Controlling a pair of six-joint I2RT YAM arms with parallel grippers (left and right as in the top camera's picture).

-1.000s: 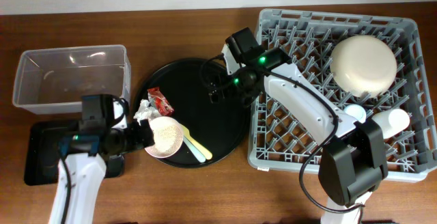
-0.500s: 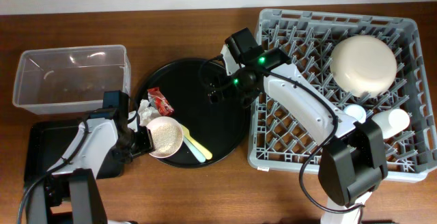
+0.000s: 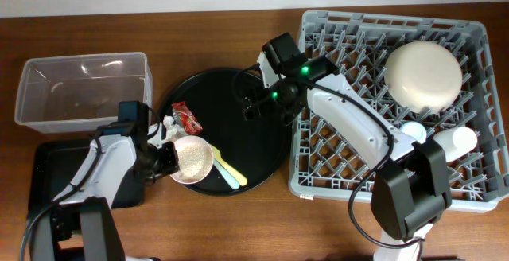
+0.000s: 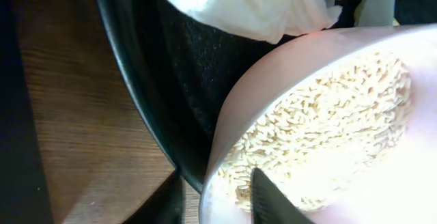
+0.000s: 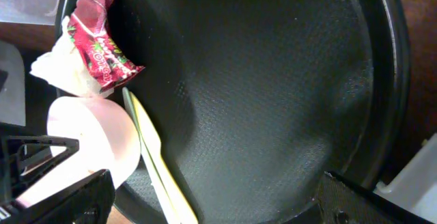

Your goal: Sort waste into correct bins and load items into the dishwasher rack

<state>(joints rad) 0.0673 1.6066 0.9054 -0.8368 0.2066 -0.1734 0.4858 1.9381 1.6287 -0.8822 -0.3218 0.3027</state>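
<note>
Left gripper [image 3: 169,161]: closing on left rim of small pink round bowl [image 3: 193,160]; one finger [image 4: 266,200] inside against heap of tiny white rice-like grains [image 4: 328,142], other outside.

Bowl on left edge of large round black tray [image 3: 262,153], just beside crumpled white paper napkin [image 4: 252,2].

Small crumpled red wrapper [image 5: 102,36] touching napkin.

Right gripper [image 3: 248,107]: above tray, fingers spread wide, empty.

Wide cream bowl [image 3: 423,73] inverted in large square grey plastic rack [image 3: 350,46].

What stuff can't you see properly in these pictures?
- Left gripper: the left wrist view's bottom edge cuts its fingers, so whether it pinches the pink bowl rim is unclear.
- Shallow black tray: overhead, the left arm covers much of it.
- Utensils: overhead, the pink bowl hides their ends.
</note>
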